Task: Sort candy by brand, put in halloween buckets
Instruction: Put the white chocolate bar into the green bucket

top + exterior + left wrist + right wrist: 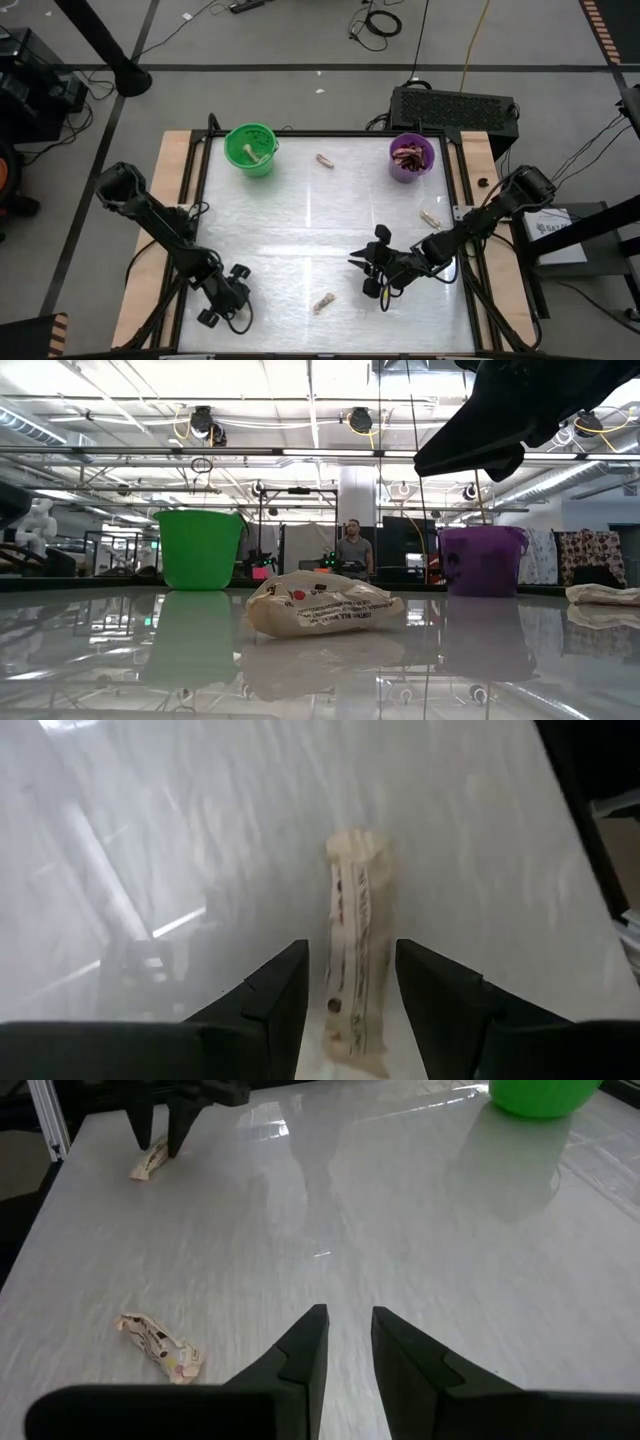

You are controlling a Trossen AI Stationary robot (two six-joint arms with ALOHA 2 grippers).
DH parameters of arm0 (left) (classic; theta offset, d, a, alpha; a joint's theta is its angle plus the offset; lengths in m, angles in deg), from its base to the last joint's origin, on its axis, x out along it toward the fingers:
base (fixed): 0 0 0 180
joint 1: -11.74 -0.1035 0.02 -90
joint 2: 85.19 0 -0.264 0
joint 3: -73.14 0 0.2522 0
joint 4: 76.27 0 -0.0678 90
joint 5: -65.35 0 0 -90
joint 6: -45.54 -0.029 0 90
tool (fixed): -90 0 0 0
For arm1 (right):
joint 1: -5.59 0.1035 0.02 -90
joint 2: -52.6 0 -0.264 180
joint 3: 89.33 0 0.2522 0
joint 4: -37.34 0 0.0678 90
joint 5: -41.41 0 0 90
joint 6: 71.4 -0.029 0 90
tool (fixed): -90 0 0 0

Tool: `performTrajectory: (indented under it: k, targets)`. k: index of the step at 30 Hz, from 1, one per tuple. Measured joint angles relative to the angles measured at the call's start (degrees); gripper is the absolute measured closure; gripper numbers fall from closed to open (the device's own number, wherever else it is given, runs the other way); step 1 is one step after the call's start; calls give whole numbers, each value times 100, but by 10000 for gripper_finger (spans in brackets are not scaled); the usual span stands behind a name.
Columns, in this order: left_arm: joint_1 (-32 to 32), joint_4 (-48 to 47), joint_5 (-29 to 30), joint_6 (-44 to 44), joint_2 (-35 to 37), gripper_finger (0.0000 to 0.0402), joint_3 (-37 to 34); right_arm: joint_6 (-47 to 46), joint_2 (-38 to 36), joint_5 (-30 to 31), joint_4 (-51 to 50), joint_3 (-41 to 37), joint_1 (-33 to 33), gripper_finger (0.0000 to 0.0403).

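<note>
Straddling pale candy [352, 950], left gripper [348, 982] fingers parted — right gripper [348, 1342] mid-table, fingers slightly parted, empty.

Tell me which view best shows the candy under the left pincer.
Left wrist view: the pale candy lies large between the fingers of the open left pincer. The right wrist view shows it small, far off, beneath that pincer. High view: the pincer covers it. Low view: I cannot find it.

Overhead, table-level, two wrist views
</note>
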Motion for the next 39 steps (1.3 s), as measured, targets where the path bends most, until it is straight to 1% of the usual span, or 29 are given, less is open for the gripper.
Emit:
performTrajectory:
  k: [4, 12, 17, 24, 27, 28, 30, 35, 37, 39]
  targets:
    - [1, -153, -14, 93, 0, 251, 0, 1, 0, 0, 0, 0, 0, 330]
    - [-3, -161, -14, 71, 0, 305, 0, 1, 0, 0, 0, 0, 0, 330]
    - [-29, -161, -16, 34, 4, 329, 0, 1, 0, 0, 0, 0, 0, 330]
    - [-355, -166, 15, -462, 284, 336, 165, 3, 0, 0, 2, 0, 0, 330]
    - [-586, -176, 147, -940, 486, 336, 335, 25, 0, 0, 2, 0, 0, 330]
    - [-675, -184, 303, -1153, 569, 336, 399, 25, 0, 0, 1, 0, -1, 330]
    - [-909, -277, 874, -1569, 746, 336, 573, 25, 0, 0, 1, 0, 0, 330]
    - [-1669, -625, 2980, -2484, 1231, 337, 1088, 44, 0, 0, 2, 0, 0, 330]
    - [-2044, -716, 3869, -2853, 1467, 337, 1269, 44, 0, 0, 2, 0, -2, 330]
    - [-2499, -713, 4587, -3206, 1689, 337, 1400, 44, 0, 0, 2, 0, -1, 330]
